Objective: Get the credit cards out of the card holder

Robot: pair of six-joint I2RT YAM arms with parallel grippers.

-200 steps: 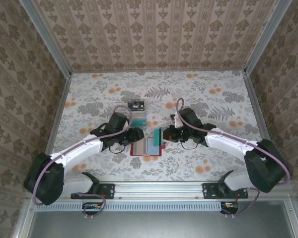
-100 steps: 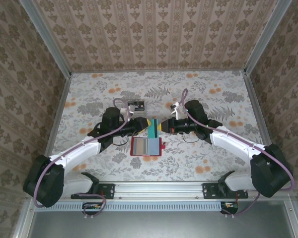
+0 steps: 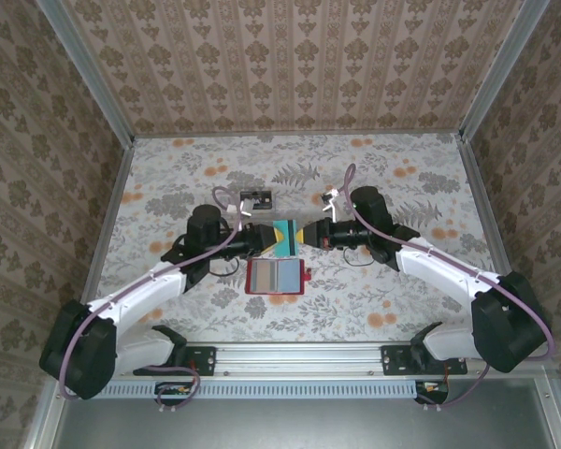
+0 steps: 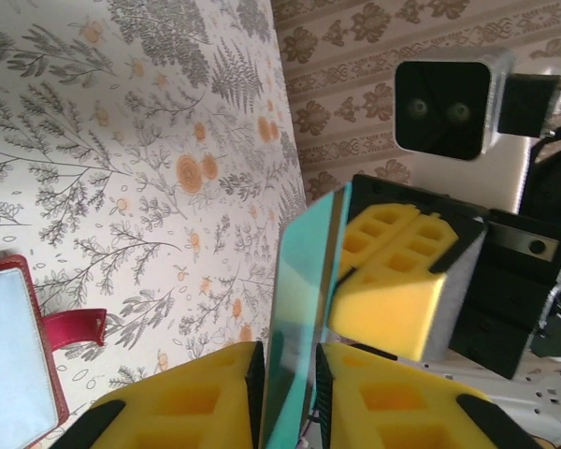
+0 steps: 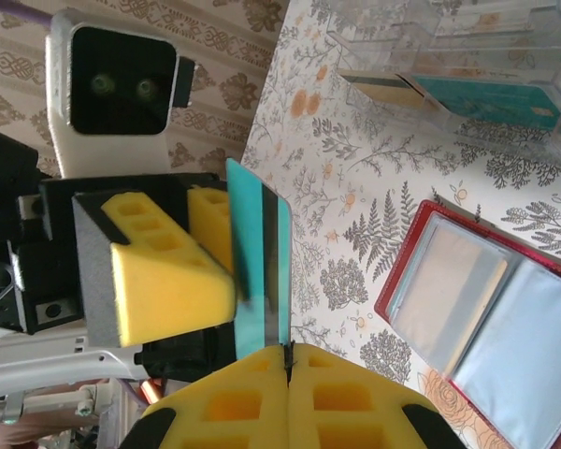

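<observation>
Top external view showed a teal credit card (image 3: 287,236) held above the table (image 3: 402,187) just behind the open red card holder (image 3: 276,278), its long axis running front to back between the arms, the right gripper (image 3: 306,236) pinched tight on one edge and the left gripper (image 3: 269,238) straddling the other, its hold unclear.

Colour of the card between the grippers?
The card is teal, dark stripe; clearest in right wrist view.

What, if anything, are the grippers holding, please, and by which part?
The right gripper pinches the thin teal plastic card by one edge; the left gripper flanks the opposite edge, grip uncertain.
</observation>
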